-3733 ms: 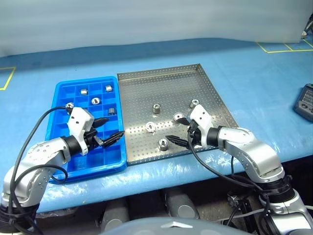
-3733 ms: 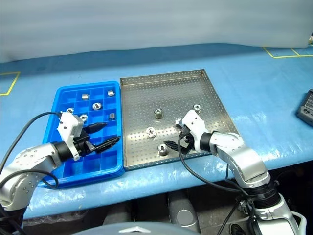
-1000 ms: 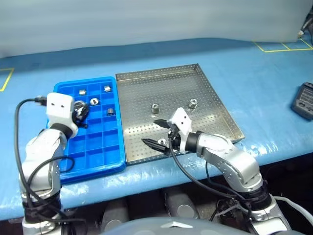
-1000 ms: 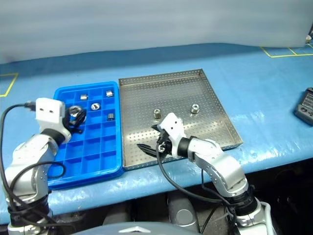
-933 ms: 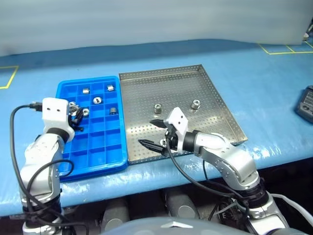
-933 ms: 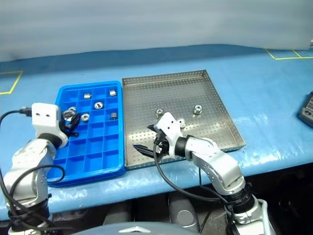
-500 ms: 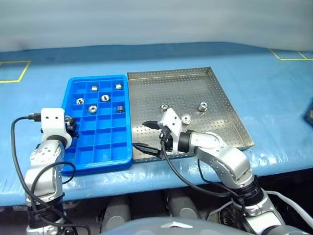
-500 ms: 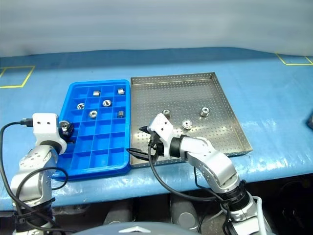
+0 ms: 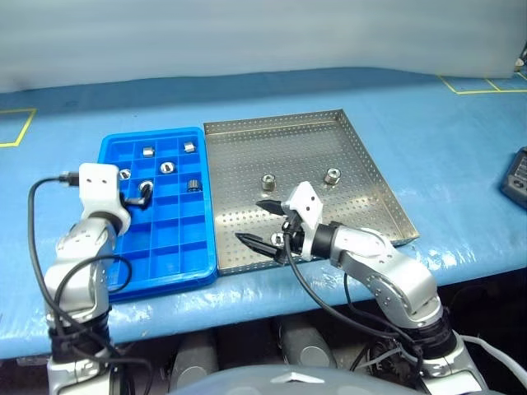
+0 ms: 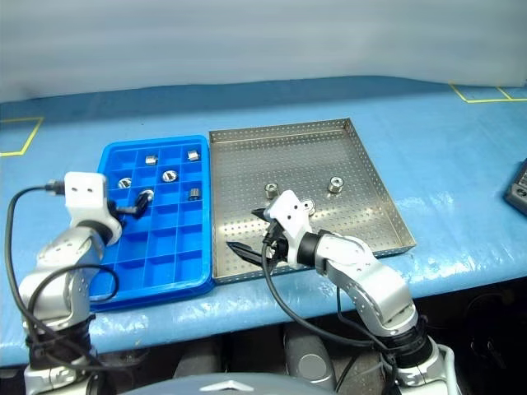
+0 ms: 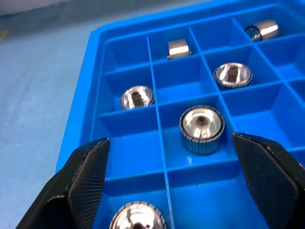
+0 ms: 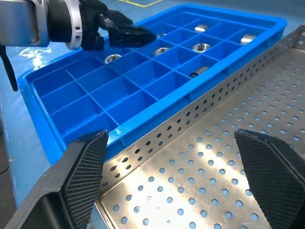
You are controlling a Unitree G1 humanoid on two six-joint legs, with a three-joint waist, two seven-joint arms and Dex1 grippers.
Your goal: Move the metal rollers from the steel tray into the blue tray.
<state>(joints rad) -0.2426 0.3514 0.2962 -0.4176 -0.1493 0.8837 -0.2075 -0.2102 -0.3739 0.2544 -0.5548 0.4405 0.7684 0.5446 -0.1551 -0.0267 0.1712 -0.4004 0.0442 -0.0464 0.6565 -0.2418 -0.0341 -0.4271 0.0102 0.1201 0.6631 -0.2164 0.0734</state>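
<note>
Between left claw [image 11: 169, 186] fingers, a roller [image 11: 201, 129] upright in blue tray [image 11: 128, 148].

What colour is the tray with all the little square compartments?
Bright blue. The blue tray shows best in the left wrist view, with shiny metal rollers in some compartments.

Bench [image 9: 428, 115] under blue sheet, blue tray [image 9: 156, 267] at 9 o'clock touching steel tray [image 9: 272, 140] at centre, dark device [image 9: 515, 174] at 3 o'clock, yellow tape marks [image 9: 482, 85] at 1 o'clock
</note>
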